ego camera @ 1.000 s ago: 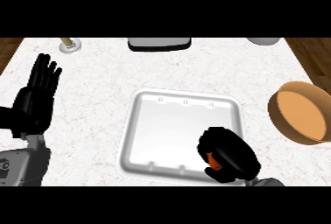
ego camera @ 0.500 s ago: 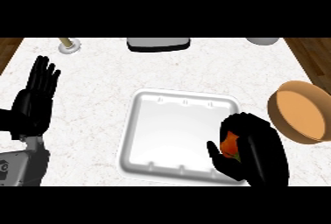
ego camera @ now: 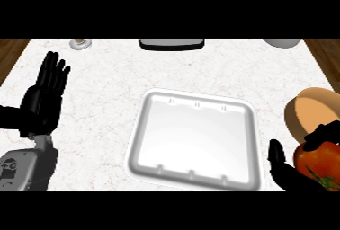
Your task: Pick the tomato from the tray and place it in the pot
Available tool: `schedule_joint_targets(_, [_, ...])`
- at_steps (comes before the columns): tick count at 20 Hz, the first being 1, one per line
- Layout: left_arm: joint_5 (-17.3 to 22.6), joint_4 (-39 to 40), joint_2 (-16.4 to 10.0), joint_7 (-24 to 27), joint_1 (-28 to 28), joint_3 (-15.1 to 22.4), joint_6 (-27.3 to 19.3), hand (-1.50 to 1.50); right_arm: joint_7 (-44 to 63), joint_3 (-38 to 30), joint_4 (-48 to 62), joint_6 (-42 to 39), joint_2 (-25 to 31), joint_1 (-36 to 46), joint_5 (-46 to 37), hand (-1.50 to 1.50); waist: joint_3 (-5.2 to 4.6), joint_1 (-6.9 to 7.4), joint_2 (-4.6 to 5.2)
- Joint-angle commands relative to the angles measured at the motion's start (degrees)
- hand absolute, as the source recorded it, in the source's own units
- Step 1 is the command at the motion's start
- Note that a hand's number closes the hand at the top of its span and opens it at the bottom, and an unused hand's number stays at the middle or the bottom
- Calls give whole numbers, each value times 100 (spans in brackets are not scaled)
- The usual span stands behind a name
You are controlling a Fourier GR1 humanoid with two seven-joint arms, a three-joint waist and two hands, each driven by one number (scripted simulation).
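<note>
The tomato (ego camera: 317,162) in the black right hand (ego camera: 287,175) is red with green marks, possibly a stem. The pot (ego camera: 310,112) just beyond that hand is tan-orange. The tray (ego camera: 196,139) beside it is white. The counter (ego camera: 106,81) is white, faintly brown-veined.

Marbled counter (ego camera: 100,85) carries a white tray (ego camera: 199,134); pot (ego camera: 306,110) rightward.

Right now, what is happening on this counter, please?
The robot's right hand is curled round the round red tomato, to the right of the white square tray and close to the tan round pot. The tomato is not yet in the pot. The left hand rests open at the left.
</note>
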State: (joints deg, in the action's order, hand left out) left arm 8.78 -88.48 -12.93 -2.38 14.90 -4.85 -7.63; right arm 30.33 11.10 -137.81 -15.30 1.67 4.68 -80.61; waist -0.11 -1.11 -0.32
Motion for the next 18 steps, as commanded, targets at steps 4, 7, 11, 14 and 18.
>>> schedule_joint_targets(4, [142,-208,-172,-133,-86,-137,263,0,-260,-2159,-265,-1231,632,286,1270,150,13,85,26])
schedule_joint_targets(7, [6,-169,-60,-268,78,-48,59,0,-1128,-3385,579,-563,914,245,1982,150,23,57,28])
schedule_joint_targets(11, [36,39,82,51,-27,-72,131,0,-1645,-4420,1200,-491,1323,325,2803,150,16,59,27])
schedule_joint_targets(14, [197,259,-107,-33,223,-286,306,0,-2243,-4886,2074,-346,1754,422,3303,150,14,74,33])
schedule_joint_targets(18, [-48,360,96,128,250,-84,178,0,-2871,-4917,3628,240,2311,859,3150,150,13,128,48])
